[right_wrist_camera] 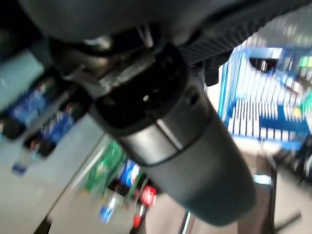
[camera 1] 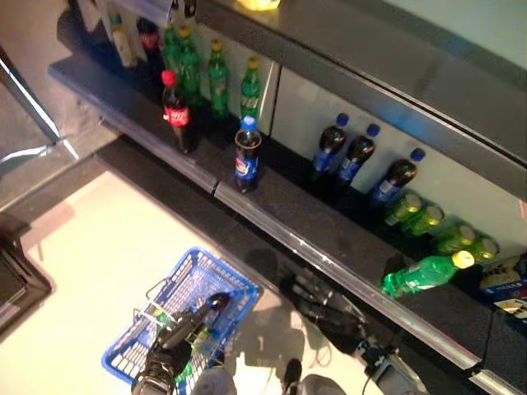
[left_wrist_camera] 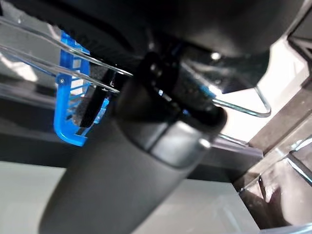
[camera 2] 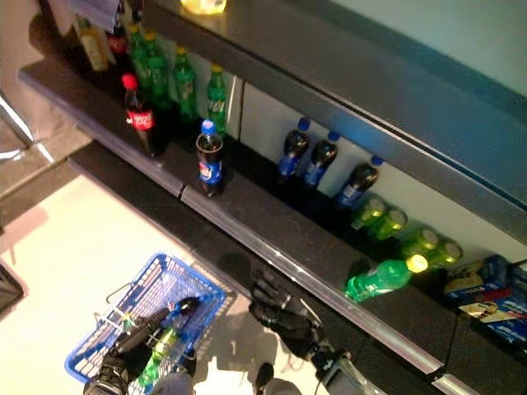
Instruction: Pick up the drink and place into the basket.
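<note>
A blue wire basket point(camera 1: 123, 346) hangs at the lower left, and my left hand point(camera 1: 177, 336) is curled round its metal handle point(camera 1: 152, 311). Inside the basket lies a green bottle point(camera 2: 160, 346). My right hand point(camera 1: 325, 309) hovers just below the shelf's front edge with its fingers spread and nothing in them. On the dark shelf point(camera 1: 288, 218) a dark cola bottle with a blue cap point(camera 1: 247, 156) stands alone near the front. A red-capped cola bottle point(camera 1: 175, 111) stands to its left. A green bottle with a yellow cap point(camera 1: 424, 273) stands at the right.
Several green bottles point(camera 1: 218, 78) stand at the back left, and three blue-capped dark bottles point(camera 1: 358, 160) at the back middle. Green cans stand at the right beside boxed goods point(camera 1: 506, 288). An upper shelf point(camera 1: 370, 58) overhangs the drinks. A pale floor point(camera 1: 99, 247) lies below.
</note>
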`<state>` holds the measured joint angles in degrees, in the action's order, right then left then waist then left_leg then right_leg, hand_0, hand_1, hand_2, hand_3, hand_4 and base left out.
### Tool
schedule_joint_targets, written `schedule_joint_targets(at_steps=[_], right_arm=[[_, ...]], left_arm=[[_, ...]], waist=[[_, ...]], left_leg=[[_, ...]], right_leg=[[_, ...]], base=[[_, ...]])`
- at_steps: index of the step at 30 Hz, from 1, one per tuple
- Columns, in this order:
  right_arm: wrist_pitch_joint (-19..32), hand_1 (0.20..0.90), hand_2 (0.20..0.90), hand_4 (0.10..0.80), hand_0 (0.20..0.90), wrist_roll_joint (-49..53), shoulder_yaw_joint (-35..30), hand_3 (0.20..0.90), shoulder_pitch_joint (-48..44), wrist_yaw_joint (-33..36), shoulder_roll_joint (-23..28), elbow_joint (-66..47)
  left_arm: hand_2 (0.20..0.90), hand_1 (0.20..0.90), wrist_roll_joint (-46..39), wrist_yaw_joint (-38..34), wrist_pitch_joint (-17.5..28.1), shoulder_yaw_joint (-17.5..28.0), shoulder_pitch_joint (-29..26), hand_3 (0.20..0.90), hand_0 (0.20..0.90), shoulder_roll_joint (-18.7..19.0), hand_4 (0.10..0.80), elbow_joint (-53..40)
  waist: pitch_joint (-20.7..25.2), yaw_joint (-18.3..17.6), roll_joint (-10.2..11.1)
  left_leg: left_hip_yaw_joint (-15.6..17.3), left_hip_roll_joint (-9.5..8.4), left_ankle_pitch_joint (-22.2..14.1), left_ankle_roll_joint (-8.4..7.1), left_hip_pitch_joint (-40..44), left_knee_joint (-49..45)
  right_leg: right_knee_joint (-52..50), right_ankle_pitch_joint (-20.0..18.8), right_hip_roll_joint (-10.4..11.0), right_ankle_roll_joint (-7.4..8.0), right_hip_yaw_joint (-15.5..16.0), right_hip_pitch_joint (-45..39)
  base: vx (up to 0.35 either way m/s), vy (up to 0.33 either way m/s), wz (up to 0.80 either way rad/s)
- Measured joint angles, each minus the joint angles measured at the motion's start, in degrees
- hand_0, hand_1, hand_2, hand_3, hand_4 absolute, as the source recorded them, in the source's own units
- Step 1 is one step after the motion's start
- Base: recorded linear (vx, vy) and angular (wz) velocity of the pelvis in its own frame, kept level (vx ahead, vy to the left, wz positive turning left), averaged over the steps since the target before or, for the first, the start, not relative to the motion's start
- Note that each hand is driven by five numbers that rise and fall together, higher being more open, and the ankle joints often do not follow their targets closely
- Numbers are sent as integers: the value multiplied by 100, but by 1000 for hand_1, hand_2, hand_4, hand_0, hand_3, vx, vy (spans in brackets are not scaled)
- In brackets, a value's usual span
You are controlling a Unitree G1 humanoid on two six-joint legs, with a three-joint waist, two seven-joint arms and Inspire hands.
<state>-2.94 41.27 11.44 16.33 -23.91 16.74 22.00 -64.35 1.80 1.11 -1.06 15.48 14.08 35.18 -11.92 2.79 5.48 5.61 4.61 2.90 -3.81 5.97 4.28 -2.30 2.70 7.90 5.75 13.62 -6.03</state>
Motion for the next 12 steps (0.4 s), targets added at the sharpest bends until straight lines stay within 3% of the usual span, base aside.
schedule_joint_targets(at_steps=[4, 12], right_arm=[[91, 900, 900, 800, 900, -749, 30, 900, -202, 680, -267, 1594], [267, 900, 900, 800, 900, -2018, 4, 900, -562, 1972, -482, 3265]], left_arm=[[300, 300, 0, -27, 232, 278, -433, 200, 300, -240, 100, 1385], [300, 300, 275, -37, 370, 198, -753, 200, 300, -437, 100, 2062]], waist=[[288, -161, -80], [487, -172, -269]], left_leg=[[39, 12, 4, 3, 93, 48], [105, 6, 15, 18, 84, 52]], right_leg=[[110, -30, -17, 3, -2, -102], [267, -156, -18, 1, -14, -127]], base=[[-9, 2, -5], [-18, 4, -4]])
